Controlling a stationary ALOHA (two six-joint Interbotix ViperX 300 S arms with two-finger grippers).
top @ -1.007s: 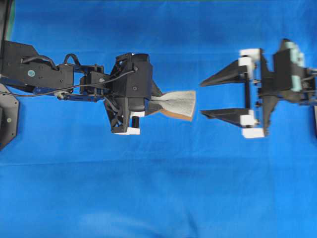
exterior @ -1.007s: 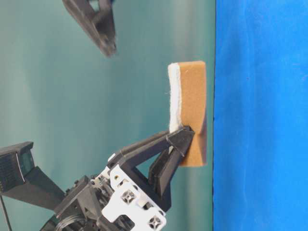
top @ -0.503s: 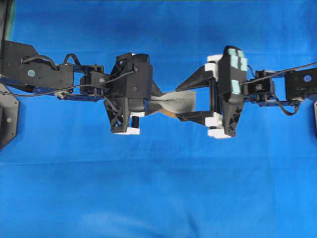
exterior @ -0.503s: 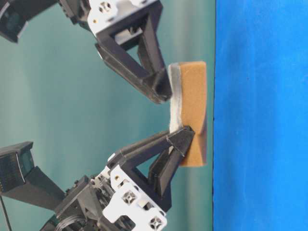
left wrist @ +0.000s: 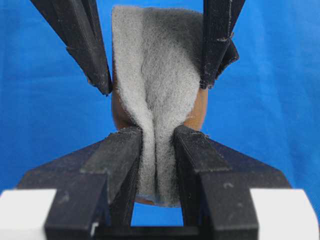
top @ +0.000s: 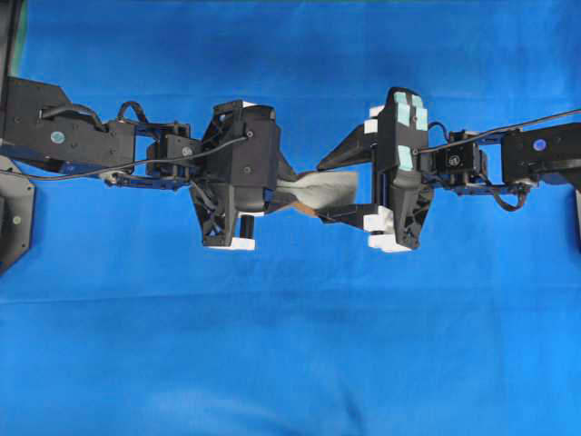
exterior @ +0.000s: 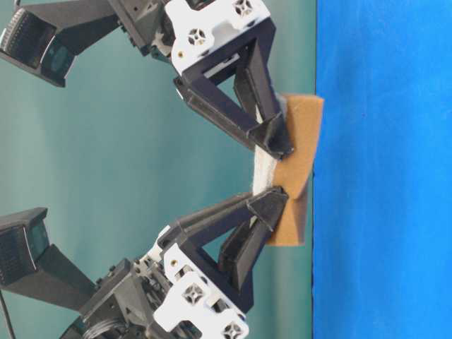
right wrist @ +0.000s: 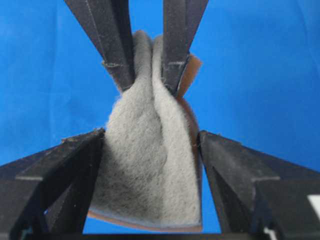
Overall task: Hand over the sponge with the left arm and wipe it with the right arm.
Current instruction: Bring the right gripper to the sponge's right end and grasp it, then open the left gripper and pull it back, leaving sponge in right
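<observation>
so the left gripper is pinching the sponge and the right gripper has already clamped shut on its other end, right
Not quite. The left gripper is pinching the sponge, but the right gripper has not clamped shut: its fingers stand wide open on either side of the sponge's free end. The right wrist view shows this best.

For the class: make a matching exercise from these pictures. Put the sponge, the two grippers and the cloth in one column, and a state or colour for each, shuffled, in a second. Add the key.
Column one:
1. sponge
2. left gripper
3. right gripper
4. table cloth

Column two:
A. jaws open, one on each side of the sponge's free end
B. plain blue
C. grey felt face creased, orange-brown backing
D. pinching the sponge's near end

Pairs: 1-C, 2-D, 3-A, 4-B
</observation>
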